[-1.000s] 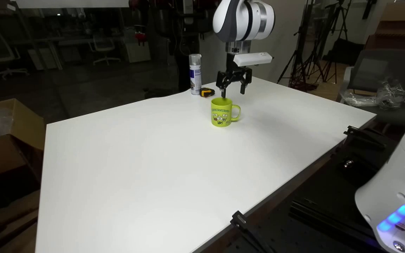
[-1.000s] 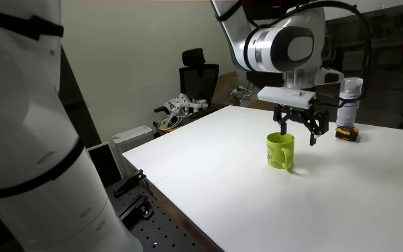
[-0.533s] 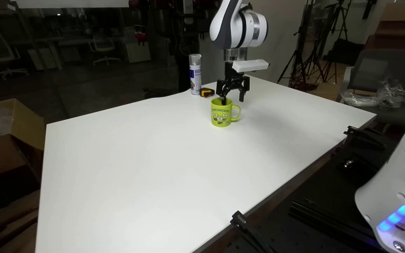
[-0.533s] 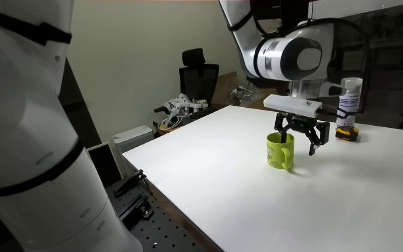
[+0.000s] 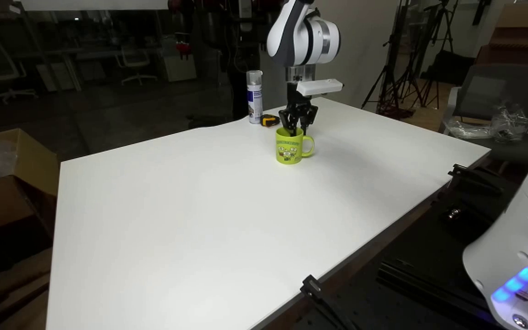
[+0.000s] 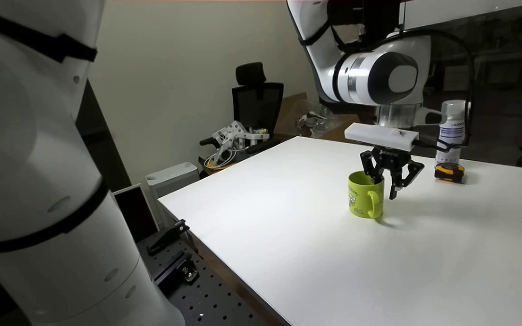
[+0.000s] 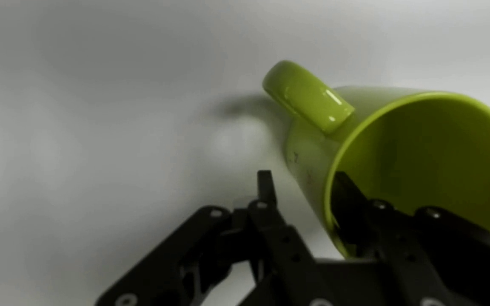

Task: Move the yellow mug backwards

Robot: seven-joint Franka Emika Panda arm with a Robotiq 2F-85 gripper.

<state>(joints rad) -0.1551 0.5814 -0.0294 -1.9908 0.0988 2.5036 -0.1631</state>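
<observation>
The yellow mug stands upright on the white table in both exterior views, its handle pointing to the upper left in the wrist view. My gripper straddles the near part of the mug's wall. One finger reaches inside the cup, close against the inner wall; the other finger is outside, with a strip of table showing between it and the mug. The jaws are partly closed but still apart, so the wall is not pinched. In an exterior view the inner fingertip is hidden by the mug.
A white-and-blue spray bottle stands behind the mug near the table's far edge. Beside it lies a black-and-yellow tape measure. The white table has a bracket at its robot-side edge.
The gripper has come down, putting one finger inside the mug, and its fingers have drawn closer together. The mug has shifted slightly toward the outer finger's side.
</observation>
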